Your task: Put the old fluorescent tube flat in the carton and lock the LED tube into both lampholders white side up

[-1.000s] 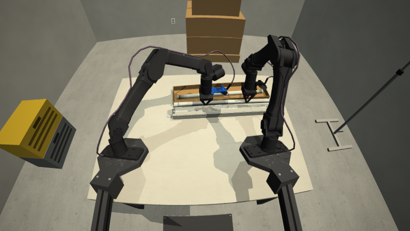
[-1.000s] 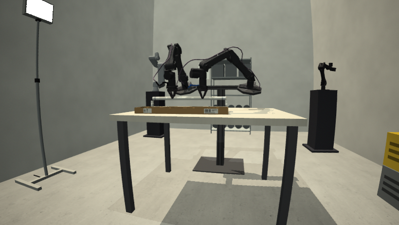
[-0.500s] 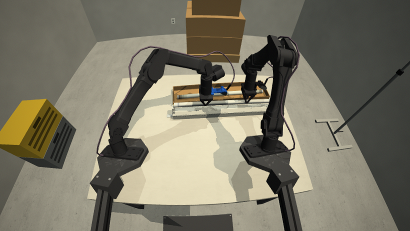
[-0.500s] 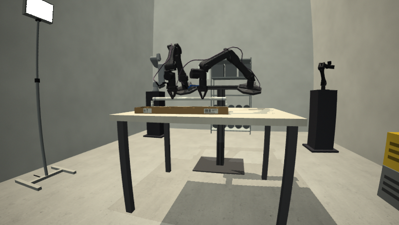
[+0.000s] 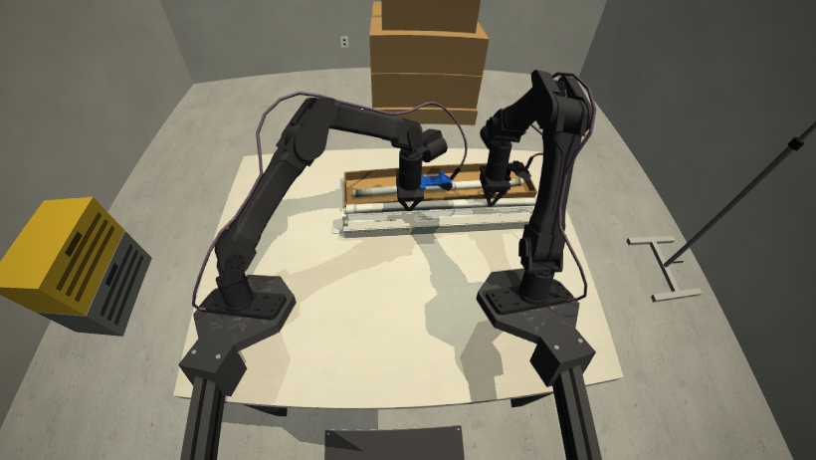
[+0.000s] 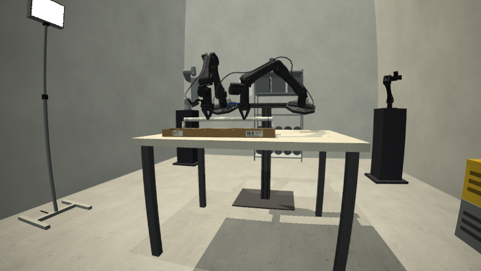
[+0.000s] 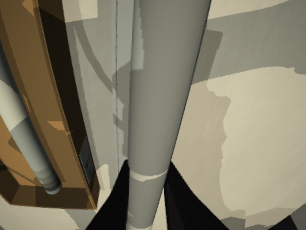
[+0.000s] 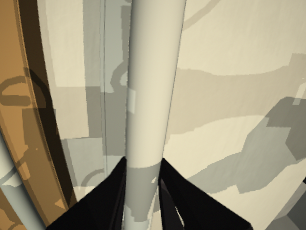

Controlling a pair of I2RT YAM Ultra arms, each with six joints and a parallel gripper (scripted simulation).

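My left gripper (image 5: 409,207) (image 6: 244,117) (image 7: 147,165) and right gripper (image 5: 491,203) (image 6: 207,117) (image 8: 142,163) pinch one tube (image 5: 451,205) (image 6: 225,118) (image 7: 162,90) (image 8: 155,90), apparently the LED, spaced to keep it level over the fixture (image 5: 370,229) (image 6: 183,124). At twelve o'clock overhead, the carton (image 5: 344,188) (image 6: 215,132) (image 7: 52,198) (image 8: 38,100) holds the other tube (image 5: 376,191) (image 7: 30,145) (image 8: 15,197).

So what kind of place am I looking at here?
Probably a robotics lab or test workshop: two black robot arms stand over a pale workbench, another small arm sits on a black pedestal, and a lamp on a tall stand lights the bare grey room.
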